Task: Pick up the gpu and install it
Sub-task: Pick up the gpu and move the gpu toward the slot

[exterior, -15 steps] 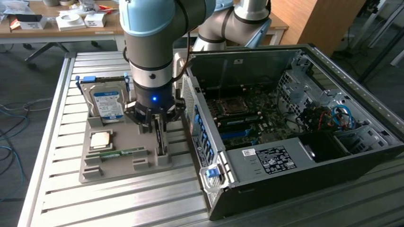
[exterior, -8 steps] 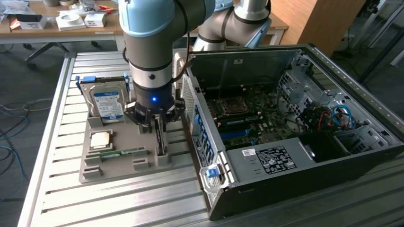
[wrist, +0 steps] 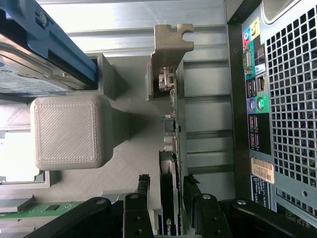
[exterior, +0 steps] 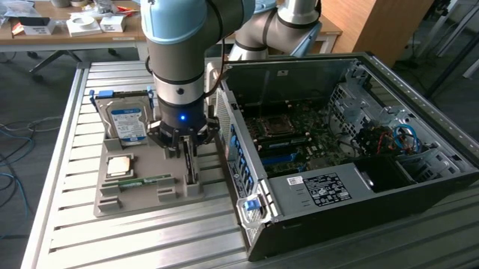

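plastic tray (wrist: pixel 64 131) (matt, ribbed), metal-bracketed gpu (wrist: pixel 171 49)

Arm (exterior: pixel 179 56) points down, claw (exterior: pixel 185 147) seemingly part open.

The computer case (exterior: pixel 247 168) hemmed the gripper (exterior: pixel 188 168) on the exterior view's right, a hard drive (exterior: pixel 125 124) on that view's left. Bare table (exterior: pixel 150 241) lay clear at lower left.

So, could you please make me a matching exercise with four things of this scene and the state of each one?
Things:
1. gpu
2. hard drive
3. memory stick
4. gripper

States:
A. lies flat on the grey holder
B. open, astride the card
C. stands on its edge in a slot of the holder
D. stands in a blue frame

Pairs: 1-C, 2-D, 3-A, 4-B
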`<state>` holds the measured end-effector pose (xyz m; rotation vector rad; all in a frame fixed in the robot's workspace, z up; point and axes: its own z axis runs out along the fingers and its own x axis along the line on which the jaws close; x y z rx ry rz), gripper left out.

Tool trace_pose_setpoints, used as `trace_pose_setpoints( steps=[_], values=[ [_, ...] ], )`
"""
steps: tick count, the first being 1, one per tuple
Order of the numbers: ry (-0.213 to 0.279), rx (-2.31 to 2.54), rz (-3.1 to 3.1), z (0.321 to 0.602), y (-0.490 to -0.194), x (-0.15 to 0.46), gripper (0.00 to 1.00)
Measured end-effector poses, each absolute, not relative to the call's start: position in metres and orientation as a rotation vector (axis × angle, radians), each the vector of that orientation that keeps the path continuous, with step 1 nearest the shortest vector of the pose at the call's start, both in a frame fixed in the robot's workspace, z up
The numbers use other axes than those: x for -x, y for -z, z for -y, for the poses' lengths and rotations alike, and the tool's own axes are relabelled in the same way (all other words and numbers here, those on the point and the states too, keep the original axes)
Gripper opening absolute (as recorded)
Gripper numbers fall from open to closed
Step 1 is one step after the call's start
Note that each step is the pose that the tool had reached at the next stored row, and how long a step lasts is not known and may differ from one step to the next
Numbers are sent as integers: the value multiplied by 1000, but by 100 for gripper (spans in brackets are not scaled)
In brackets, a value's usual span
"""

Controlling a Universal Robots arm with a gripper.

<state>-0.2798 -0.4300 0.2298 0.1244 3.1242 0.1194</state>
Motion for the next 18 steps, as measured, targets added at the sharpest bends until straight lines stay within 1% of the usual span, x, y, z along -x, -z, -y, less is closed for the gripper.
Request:
trace_pose_setpoints(
  steps=[7,8,18],
  values=[
    [-119,-124,-3124,430,-230,280,40],
    [-119,-125,-3124,430,-230,280,33],
    [-119,-125,-3124,430,-230,276,33]
  ],
)
